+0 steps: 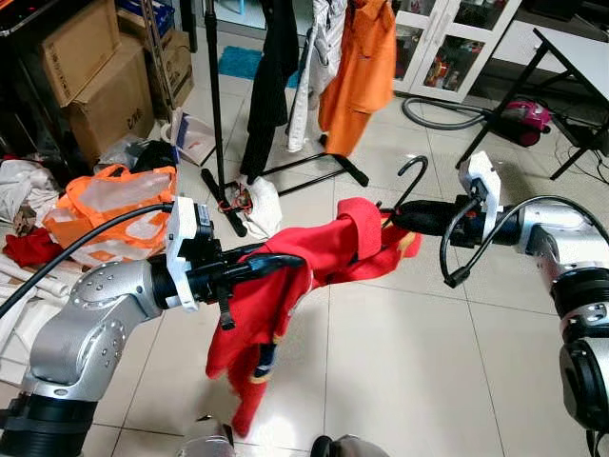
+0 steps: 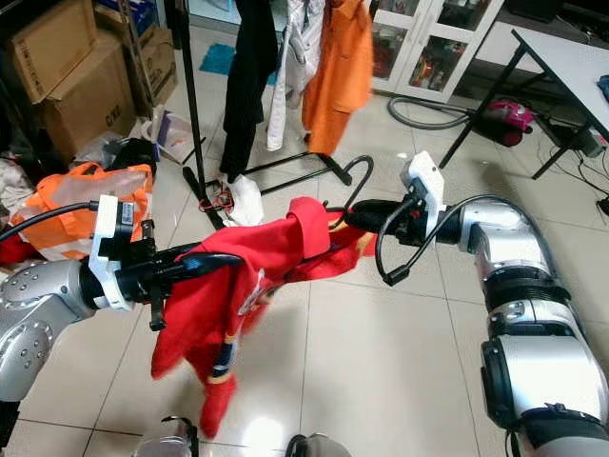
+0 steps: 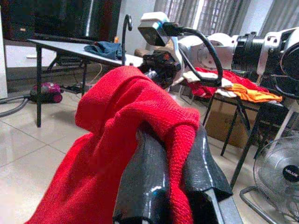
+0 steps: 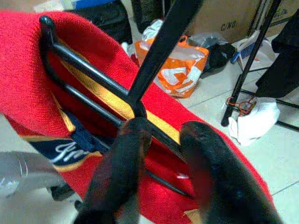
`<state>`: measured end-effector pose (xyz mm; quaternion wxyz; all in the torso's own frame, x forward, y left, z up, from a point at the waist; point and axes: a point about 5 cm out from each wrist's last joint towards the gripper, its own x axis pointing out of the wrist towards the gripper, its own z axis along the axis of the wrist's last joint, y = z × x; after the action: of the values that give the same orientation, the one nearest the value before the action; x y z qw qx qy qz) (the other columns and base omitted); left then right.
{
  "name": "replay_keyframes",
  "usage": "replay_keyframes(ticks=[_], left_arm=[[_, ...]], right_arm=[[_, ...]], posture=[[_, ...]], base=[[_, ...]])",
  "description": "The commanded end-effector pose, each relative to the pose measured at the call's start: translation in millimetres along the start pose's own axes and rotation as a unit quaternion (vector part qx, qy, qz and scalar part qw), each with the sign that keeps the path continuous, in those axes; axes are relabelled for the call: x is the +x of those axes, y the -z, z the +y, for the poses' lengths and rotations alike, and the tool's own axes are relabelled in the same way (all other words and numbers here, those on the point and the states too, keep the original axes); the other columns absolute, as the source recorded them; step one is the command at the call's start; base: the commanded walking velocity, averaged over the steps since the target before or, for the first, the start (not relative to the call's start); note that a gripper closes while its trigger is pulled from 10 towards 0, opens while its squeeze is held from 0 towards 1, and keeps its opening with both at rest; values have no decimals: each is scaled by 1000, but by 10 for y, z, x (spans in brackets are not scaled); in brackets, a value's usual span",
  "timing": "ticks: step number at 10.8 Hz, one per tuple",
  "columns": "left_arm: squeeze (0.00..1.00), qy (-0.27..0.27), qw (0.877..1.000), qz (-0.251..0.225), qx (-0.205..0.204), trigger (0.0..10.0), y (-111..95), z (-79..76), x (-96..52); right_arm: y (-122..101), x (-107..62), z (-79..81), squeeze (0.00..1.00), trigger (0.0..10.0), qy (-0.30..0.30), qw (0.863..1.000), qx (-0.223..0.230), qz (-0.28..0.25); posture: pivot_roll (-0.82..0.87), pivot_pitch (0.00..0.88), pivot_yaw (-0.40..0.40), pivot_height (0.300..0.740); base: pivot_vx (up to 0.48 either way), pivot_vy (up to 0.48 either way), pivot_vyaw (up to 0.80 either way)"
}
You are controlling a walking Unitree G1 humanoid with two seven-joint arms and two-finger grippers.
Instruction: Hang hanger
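Observation:
A red knitted garment [image 1: 324, 252] with yellow trim hangs in the air between my two arms, draped over a black hanger [image 4: 93, 79]. The hanger's hook [image 1: 415, 169] curves up just above my right gripper. My left gripper [image 1: 278, 263] is shut on a fold of the red garment [image 3: 126, 112], which is pinched between its fingers [image 3: 145, 182]. My right gripper [image 1: 398, 218] is partly open at the hanger near its neck, with the bars running between its fingers [image 4: 122, 158]. The clothes rack [image 1: 214, 105] stands beyond on the tiled floor, holding a black garment [image 1: 271, 76], a white one and an orange one [image 1: 360, 67].
Cardboard boxes [image 1: 90, 67] and an orange bag [image 1: 119, 205] sit at the left with heaped clothes. The rack's black feet [image 1: 314, 171] spread over the floor ahead. A vacuum cleaner [image 1: 523, 116] and hose lie under a table [image 1: 571, 48] at the right. A glass cabinet [image 1: 457, 38] stands behind.

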<state>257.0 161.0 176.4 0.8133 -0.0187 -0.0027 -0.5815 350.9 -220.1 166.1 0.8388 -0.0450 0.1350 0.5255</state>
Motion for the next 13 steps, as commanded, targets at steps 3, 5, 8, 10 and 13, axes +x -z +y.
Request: replay_keyframes(ticks=[3, 5, 8, 10, 13], left_arm=[[0, 29, 999, -18, 25, 10000, -120, -56, 100], [0, 28, 999, -20, 25, 10000, -128, -59, 94], [0, 27, 999, -21, 25, 10000, -133, -51, 92], [0, 29, 999, -23, 25, 10000, -146, -44, 94], [0, 32, 999, -26, 26, 10000, -163, -47, 100]], right_arm=[[31, -59, 0, 1000, 10000, -1, 999, -30, 40], [30, -37, -3, 1000, 10000, 3, 999, -35, 41], [78, -17, -6, 0, 10000, 14, 998, -40, 50], [124, -25, -7, 0, 10000, 17, 998, -36, 54], [177, -13, -11, 0, 10000, 21, 998, -19, 57]], posture=[[79, 128, -153, 740], [82, 131, -157, 740], [84, 127, -151, 740], [87, 118, -148, 740], [91, 113, -148, 740]], base=[[0, 0, 0], [0, 0, 0], [0, 0, 0], [0, 0, 0], [0, 0, 0]])
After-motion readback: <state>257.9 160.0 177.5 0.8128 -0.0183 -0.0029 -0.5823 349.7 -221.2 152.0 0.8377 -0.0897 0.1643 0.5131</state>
